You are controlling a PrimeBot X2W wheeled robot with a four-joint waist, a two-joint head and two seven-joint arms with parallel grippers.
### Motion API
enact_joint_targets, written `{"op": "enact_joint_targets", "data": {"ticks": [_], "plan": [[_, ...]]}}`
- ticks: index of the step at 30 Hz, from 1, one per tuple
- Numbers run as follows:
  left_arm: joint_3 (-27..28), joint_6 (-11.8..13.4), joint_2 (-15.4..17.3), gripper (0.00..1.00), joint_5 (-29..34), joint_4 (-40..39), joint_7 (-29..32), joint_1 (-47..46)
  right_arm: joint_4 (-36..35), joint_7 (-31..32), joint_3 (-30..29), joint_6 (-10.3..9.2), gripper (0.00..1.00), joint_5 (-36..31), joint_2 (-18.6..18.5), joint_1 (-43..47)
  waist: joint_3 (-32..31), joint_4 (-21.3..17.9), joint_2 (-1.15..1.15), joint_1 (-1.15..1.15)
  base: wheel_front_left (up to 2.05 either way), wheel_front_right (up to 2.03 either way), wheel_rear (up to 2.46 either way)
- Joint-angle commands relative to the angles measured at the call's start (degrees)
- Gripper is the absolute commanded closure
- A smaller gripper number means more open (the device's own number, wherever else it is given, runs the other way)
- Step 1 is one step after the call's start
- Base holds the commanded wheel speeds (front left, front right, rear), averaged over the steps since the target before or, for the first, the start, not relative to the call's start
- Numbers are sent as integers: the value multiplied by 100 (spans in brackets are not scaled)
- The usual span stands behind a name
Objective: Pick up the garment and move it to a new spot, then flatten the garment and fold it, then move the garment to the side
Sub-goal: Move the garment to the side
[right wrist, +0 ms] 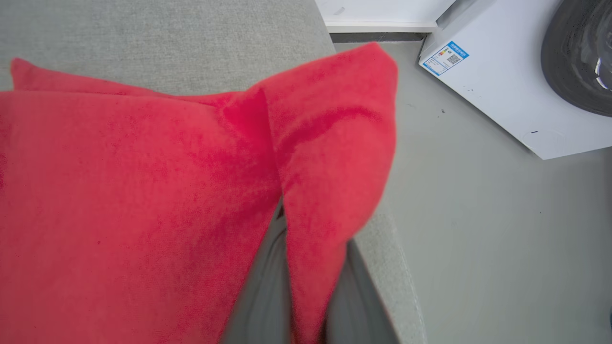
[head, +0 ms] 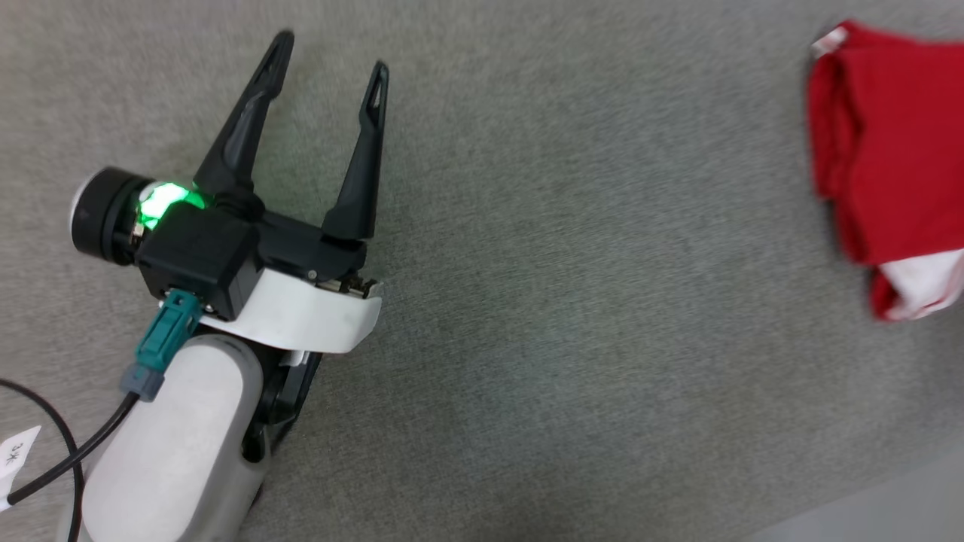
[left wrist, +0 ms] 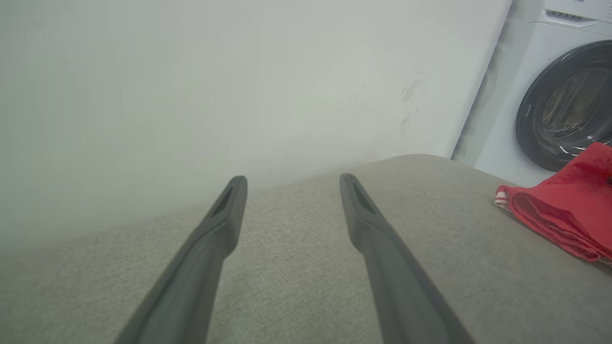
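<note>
Folded red garment (head: 889,150) lying at the right edge of the grey cushion (head: 527,301), one fold clamped in the right gripper (right wrist: 311,286). Empty, splayed left gripper (head: 331,54) well apart. Best moved sideways low and slow, keeping layers stacked, stopping short of the drop.

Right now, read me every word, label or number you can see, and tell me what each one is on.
The white tag at the lower left edge of the head view: handwritten marks, too blurred to read.
The blue-and-white sticker on the washing machine: a code square and fine print, too small to read.
The garment: no lettering shows on its red folds.
</note>
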Motion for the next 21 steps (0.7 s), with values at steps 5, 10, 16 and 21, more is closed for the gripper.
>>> {"op": "enact_joint_targets", "data": {"ticks": [5,10,16,21], "plan": [[-71,-41,6,0,100,-168,52,-230,489,-709,-280,-7,80,-330,-40,-447,541,203,0,-1,0,0,0],[-77,-6,7,0,82,-186,31,-240,1200,-1381,-562,-8,0,-792,97,-738,603,279,0,-1,0,0,0],[-57,32,-23,0,-21,-4,-105,-45,2008,-2035,-935,-8,0,-1304,114,-844,297,296,0,-1,0,0,0],[5,112,-80,0,-195,273,-325,334,2304,-2494,-988,-8,0,-1566,84,-580,-342,286,0,-1,0,0,0]]}}
